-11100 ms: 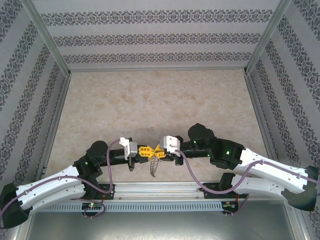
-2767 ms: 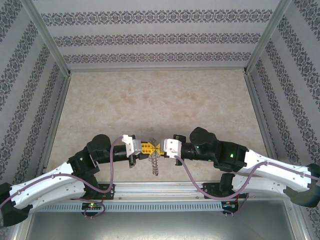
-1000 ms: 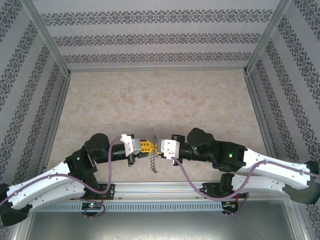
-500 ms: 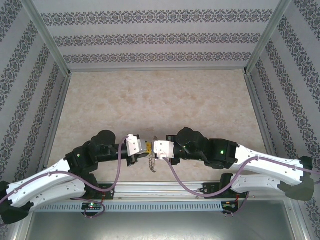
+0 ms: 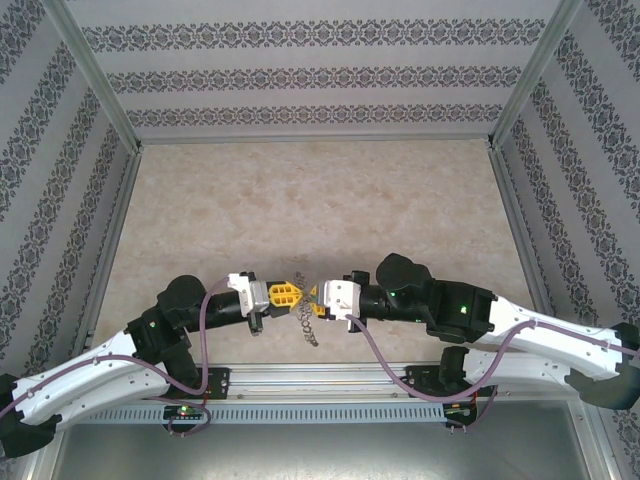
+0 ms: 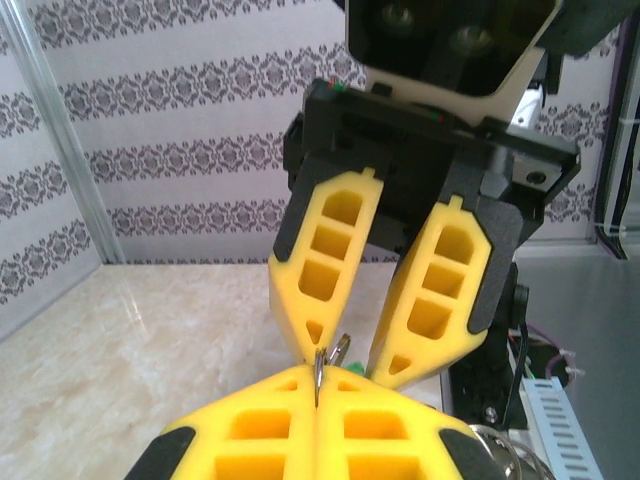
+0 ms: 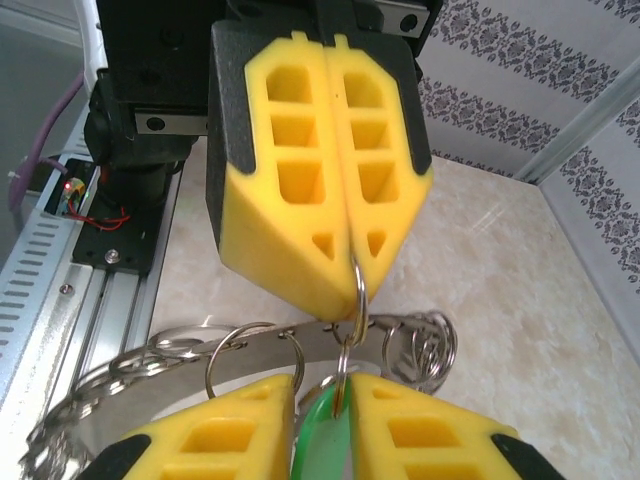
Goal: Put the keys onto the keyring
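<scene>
Above the marbled beige tabletop (image 5: 300,200), my left gripper (image 7: 352,262) pinches one thin wire loop (image 7: 357,295) of the flat grey keyring (image 7: 120,400); my right gripper (image 7: 320,385) stands parted around the green key (image 7: 320,440).

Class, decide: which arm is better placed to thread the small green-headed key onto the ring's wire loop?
Probably right: the right gripper, fingers parted, flanks the green-headed key at the thin wire loop. The left gripper is shut on that loop, steadying the flat silver-grey metal keyring.

Bright, even, diffuse light throughout, with only faint shadows. A soft sheen lies on the bench (image 6: 110,340) left of the jaws. In both wrist views the nearest yellow pads (image 6: 270,440) blur softly.
</scene>
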Controlling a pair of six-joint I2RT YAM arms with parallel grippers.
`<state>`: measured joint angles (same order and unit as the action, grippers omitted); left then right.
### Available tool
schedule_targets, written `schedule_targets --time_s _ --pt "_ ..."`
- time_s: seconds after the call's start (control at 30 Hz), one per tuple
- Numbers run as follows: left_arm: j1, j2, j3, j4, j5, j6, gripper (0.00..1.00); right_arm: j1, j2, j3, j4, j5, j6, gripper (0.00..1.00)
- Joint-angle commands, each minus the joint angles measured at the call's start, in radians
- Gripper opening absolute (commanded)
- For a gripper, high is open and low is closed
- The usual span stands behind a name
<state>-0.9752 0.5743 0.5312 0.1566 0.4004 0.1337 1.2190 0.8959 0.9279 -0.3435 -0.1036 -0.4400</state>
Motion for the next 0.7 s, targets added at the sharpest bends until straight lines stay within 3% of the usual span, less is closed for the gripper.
schedule_targets --time_s 0.0,0.27,0.43,0.67 --pt "0.002 -0.004 -0.005 0.172 0.027 -0.043 0.0 -0.006 -0.012 -0.021 0.018 -0.043 0.032 0.2" --pt "0.003 0.015 -0.021 0.227 0.032 -0.064 0.0 -0.021 0.006 -0.017 0.025 -0.045 0.02 0.09" --pt "0.003 0.019 -0.023 0.229 0.03 -0.066 0.0 -0.021 0.002 -0.024 0.028 -0.039 0.023 0.09" --pt "0.003 0.013 -0.012 0.175 0.0 -0.045 0.0 -0.025 -0.038 -0.078 0.057 -0.029 0.077 0.29"
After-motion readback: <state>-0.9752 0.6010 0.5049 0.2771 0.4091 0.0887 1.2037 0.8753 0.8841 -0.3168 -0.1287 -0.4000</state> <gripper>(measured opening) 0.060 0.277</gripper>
